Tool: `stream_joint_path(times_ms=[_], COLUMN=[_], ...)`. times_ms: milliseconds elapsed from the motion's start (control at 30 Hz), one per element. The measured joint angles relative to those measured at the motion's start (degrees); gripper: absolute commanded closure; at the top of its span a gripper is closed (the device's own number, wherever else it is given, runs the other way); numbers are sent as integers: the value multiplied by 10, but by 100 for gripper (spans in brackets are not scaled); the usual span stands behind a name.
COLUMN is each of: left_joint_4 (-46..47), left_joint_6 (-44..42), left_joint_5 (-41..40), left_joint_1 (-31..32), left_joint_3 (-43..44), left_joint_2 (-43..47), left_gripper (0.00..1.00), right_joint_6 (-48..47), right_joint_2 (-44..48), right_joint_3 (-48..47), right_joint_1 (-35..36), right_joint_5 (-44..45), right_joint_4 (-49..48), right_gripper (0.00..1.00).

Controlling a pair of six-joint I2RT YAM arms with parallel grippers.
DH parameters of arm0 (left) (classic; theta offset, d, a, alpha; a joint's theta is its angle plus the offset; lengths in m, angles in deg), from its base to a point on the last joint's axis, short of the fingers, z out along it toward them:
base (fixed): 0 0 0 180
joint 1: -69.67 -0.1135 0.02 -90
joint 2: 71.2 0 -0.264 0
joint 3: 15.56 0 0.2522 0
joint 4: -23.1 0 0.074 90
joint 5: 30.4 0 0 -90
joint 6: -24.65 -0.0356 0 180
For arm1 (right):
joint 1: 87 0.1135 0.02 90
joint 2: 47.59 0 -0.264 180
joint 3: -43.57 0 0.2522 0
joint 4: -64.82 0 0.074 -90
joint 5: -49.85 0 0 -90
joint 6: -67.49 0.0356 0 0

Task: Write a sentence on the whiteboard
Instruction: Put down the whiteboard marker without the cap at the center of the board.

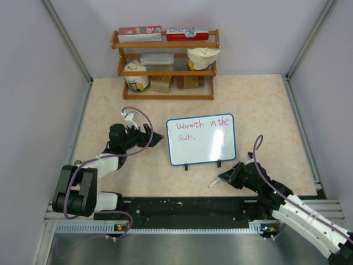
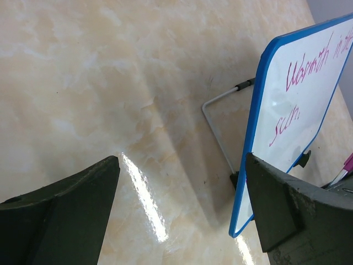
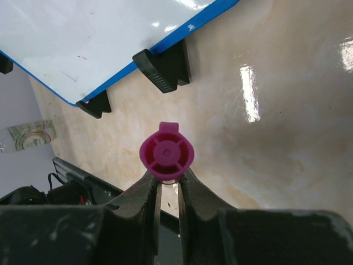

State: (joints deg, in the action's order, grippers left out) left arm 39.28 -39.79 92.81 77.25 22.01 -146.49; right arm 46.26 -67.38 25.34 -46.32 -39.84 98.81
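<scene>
The whiteboard (image 1: 201,141) stands tilted at mid table on two black feet (image 3: 162,69), blue-framed, with "Warmth in the sun." written in magenta. It also shows in the left wrist view (image 2: 298,110) and the right wrist view (image 3: 83,44). My left gripper (image 1: 153,136) is open and empty, low over the table just left of the board's left edge (image 2: 182,161). My right gripper (image 1: 227,176) is shut on a marker (image 3: 166,152), whose magenta end faces the wrist camera. Its thin white tip (image 1: 212,183) points left, just in front of the board's right foot.
A wooden shelf (image 1: 165,63) with boxes and bags stands at the back wall. Grey walls close the left and right sides. A black rail (image 1: 182,207) runs along the near edge. The board's wire back stand (image 2: 218,127) rests on the table behind it.
</scene>
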Motion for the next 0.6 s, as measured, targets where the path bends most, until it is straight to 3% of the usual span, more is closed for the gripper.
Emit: stream_joint_path(times_ms=[333, 500, 533, 600], left_joint_4=[0, 0, 0, 0], left_joint_6=[0, 0, 0, 0], left_joint_5=[0, 0, -1, -1], left_joint_1=[0, 0, 0, 0], left_joint_3=[0, 0, 0, 0], left_joint_2=[0, 0, 0, 0], left_gripper=[2, 2, 3, 2], right_joint_6=[33, 40, 39, 43], right_joint_2=[0, 2, 2, 3], right_joint_3=[4, 4, 4, 3], right_joint_1=[0, 0, 0, 0], right_joint_5=[0, 1, 2, 2], right_joint_4=[9, 9, 9, 6], right_gripper=[46, 33, 24, 17])
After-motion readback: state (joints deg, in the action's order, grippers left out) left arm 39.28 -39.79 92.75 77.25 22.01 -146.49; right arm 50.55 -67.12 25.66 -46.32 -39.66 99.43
